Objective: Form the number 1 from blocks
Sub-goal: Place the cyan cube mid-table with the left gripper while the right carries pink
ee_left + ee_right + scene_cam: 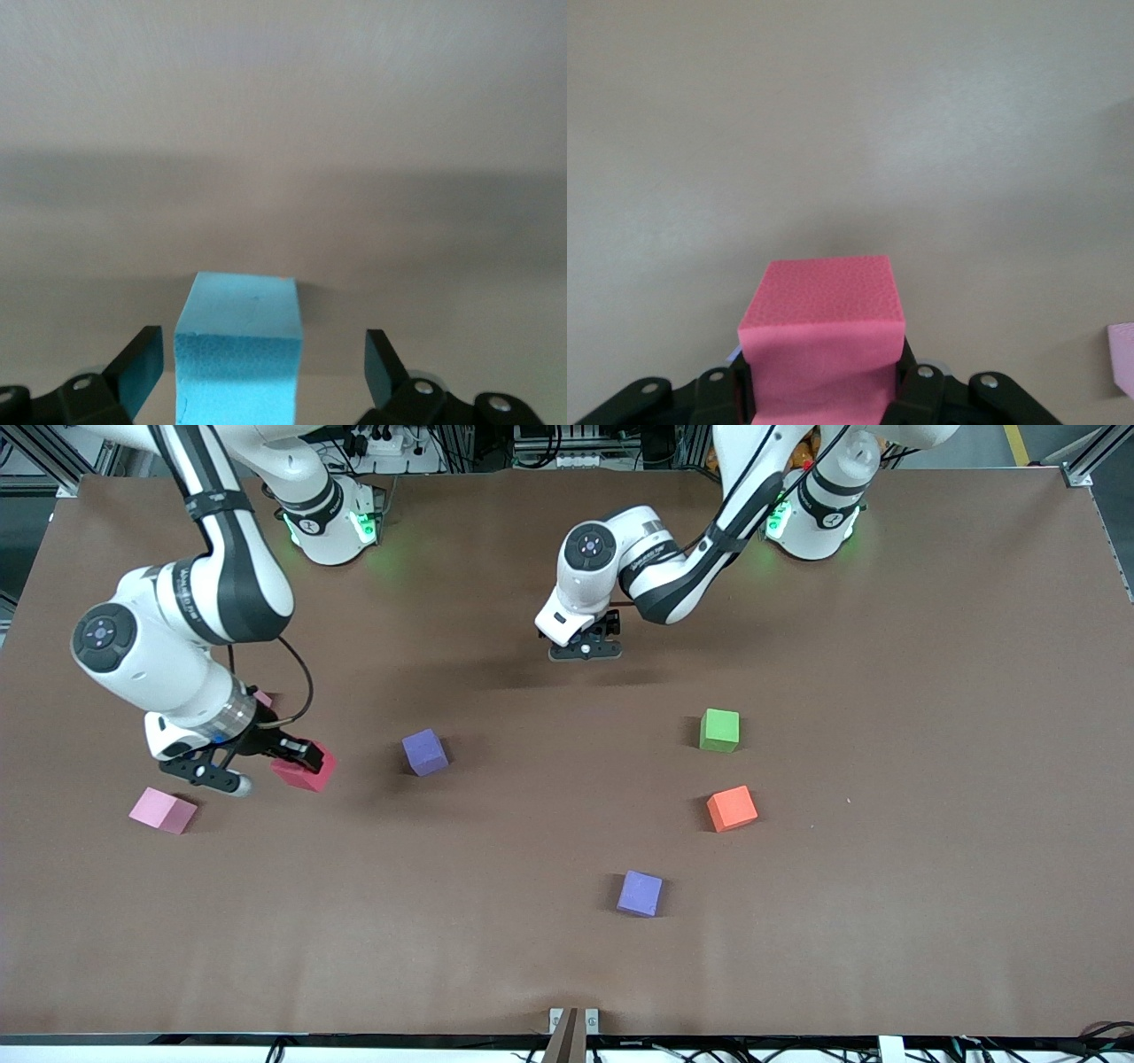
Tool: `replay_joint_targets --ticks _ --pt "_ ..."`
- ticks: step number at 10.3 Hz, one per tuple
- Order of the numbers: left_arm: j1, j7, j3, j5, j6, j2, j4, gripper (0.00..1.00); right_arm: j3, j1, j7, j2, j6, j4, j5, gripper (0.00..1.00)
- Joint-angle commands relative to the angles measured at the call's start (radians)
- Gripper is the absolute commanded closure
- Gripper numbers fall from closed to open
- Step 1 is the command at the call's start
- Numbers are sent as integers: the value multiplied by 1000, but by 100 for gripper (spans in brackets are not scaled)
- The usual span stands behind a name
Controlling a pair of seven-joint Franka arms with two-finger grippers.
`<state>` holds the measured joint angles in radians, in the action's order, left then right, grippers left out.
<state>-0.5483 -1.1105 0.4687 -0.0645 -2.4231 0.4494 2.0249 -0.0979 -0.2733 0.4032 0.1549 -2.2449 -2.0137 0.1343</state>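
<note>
A brown table fills nearly the whole front view. At twelve o'clock, past its edge, cables and a power strip lie among metal frame rails. At six o'clock a small bracket sits on the table's edge.

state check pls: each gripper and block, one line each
left gripper: open, astride the light blue block
right gripper: shut on the red block
green block: loose on table
orange block: loose on table
two purple blocks: loose, apart
pink block: loose on table
</note>
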Motion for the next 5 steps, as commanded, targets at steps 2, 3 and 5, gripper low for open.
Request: replay_joint_targets --ticks 2,3,5 --pt "147 30 2 -18 131 -202 28 0 -8 -111 107 -41 -12 -53 21 56" --pt "207 88 2 -17 159 -222 25 0 -8 -163 159 -28 -19 -50 25 56" --pt "322 249 1 -8 190 -232 24 0 -8 -266 223 20 -47 -36 44 56"
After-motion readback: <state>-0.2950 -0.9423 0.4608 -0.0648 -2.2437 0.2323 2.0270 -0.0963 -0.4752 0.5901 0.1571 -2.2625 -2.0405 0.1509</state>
